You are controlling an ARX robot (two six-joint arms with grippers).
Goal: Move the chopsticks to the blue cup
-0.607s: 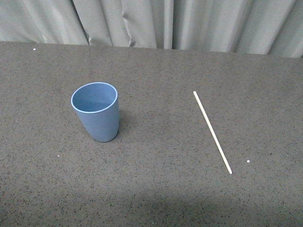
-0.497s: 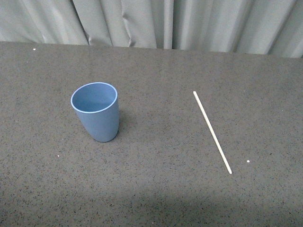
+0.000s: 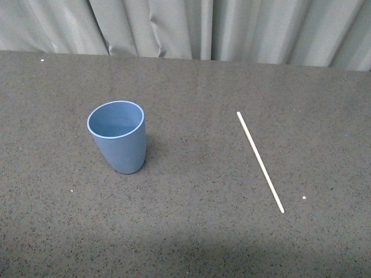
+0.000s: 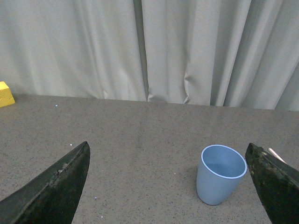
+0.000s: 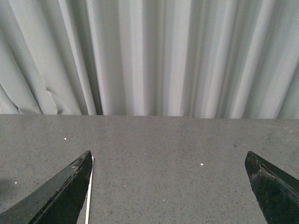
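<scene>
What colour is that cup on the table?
The blue cup is plain light blue inside and out, with a paler rim; the front view shows it best.

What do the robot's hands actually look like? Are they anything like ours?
Not like ours. The left gripper and right gripper each show two fingers: flat, black, matte wedges narrowing to a point, with greyish worn edges. No cables, markings or arms appear in any view.
</scene>
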